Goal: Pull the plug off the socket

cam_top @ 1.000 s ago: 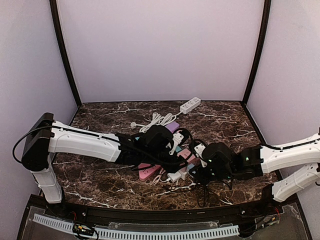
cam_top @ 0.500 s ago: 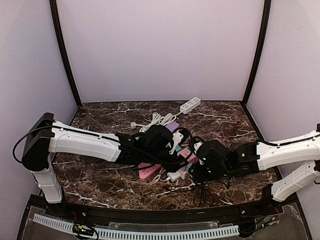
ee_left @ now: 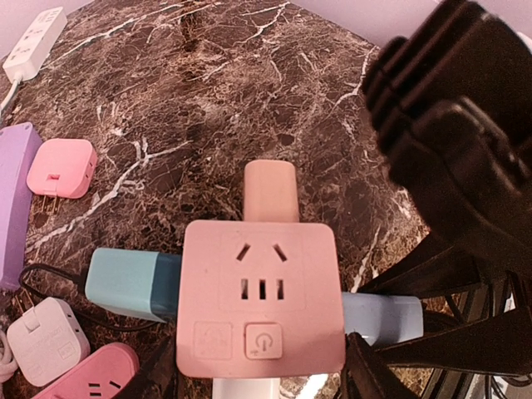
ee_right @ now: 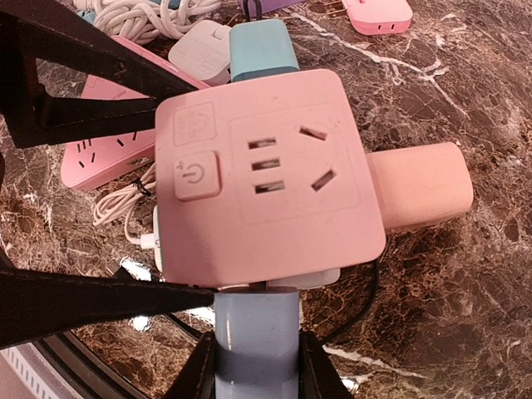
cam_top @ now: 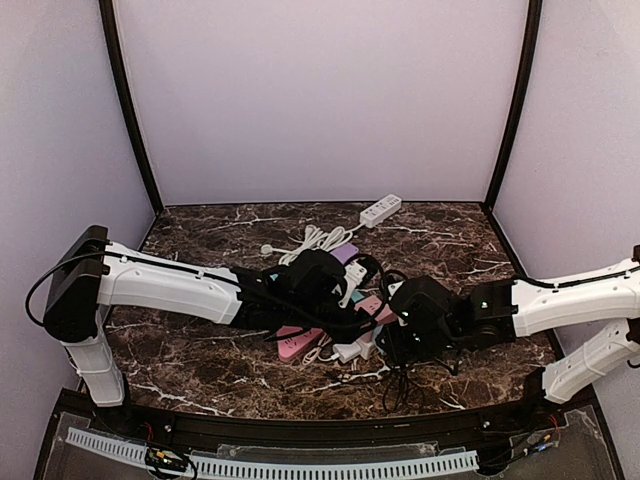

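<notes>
A pink cube socket is held up above the middle of the table, with plugs in its sides: a teal one, a salmon one, a white one and a blue-grey plug. My left gripper is shut on the pink socket, one finger against each side. My right gripper is shut on the blue-grey plug, whose face sits against the socket's side. In the top view both grippers meet at the socket, the right gripper on its near right.
A pink power strip, a purple strip, a small pink adapter and a white adapter lie around the socket. A white power strip and its coiled cable lie at the back. Black cables trail near the front edge.
My right arm has moved a little to the left, closing in on the socket. The left arm has stayed in place.
</notes>
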Robot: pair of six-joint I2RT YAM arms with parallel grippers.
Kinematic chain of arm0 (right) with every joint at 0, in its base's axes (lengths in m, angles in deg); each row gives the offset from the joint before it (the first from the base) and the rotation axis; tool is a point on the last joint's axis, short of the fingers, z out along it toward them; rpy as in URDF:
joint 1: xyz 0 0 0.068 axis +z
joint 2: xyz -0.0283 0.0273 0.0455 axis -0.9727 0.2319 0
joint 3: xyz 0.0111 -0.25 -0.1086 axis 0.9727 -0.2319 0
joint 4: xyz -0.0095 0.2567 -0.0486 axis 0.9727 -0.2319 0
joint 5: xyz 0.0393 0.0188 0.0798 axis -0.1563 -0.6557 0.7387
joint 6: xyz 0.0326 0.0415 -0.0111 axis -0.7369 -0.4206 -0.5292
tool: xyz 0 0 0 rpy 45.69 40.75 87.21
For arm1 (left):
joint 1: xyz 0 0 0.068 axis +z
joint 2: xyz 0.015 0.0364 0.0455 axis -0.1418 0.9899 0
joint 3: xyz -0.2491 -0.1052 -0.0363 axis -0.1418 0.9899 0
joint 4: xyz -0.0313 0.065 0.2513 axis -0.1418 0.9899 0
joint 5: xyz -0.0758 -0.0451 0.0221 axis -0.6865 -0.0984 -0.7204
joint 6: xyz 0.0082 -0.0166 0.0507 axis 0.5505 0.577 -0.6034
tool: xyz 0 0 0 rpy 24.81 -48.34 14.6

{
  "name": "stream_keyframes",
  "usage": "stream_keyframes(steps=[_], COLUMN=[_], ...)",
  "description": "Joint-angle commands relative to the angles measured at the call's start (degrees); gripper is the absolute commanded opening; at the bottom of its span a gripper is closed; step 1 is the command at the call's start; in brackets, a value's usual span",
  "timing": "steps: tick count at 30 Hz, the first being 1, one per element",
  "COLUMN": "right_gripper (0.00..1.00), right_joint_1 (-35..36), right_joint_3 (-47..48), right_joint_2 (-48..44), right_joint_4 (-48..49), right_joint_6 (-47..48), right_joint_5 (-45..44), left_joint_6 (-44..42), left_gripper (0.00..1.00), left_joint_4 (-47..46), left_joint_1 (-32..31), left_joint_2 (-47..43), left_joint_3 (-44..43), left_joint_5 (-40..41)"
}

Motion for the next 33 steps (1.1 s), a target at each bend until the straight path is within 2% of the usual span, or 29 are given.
stream_keyframes(steps=[1,9,19,33], right_gripper=[0.0,0.0,0.0,0.0], right_joint_1=[-0.92,-0.83,-0.73,-0.78], right_joint_3=[-0.63,-2.8,-5.47,-4.9], right_joint_2=[-1.8,-4.79,-5.39,-7.36], right_joint_4=[1.1,5.83,10.31,7.5], right_joint_6=[1.05,10.46,15.92,13.05], right_joint_5=[1.66,6.51,14.78,10.07], left_joint_6=[1.39,1.26,1.05,0.85], left_gripper=[0.18,0.17,0.16,0.16], left_joint_4=[6.95,7.42,8.07,7.98], left_joint_1=[1.11,1.11,1.11,1.11], left_joint_2=[0.61,0.42,0.09,-0.43], left_joint_3=[3.02,3.42,3.44,3.58], left_joint_5=[4.16,4.99,5.51,5.25])
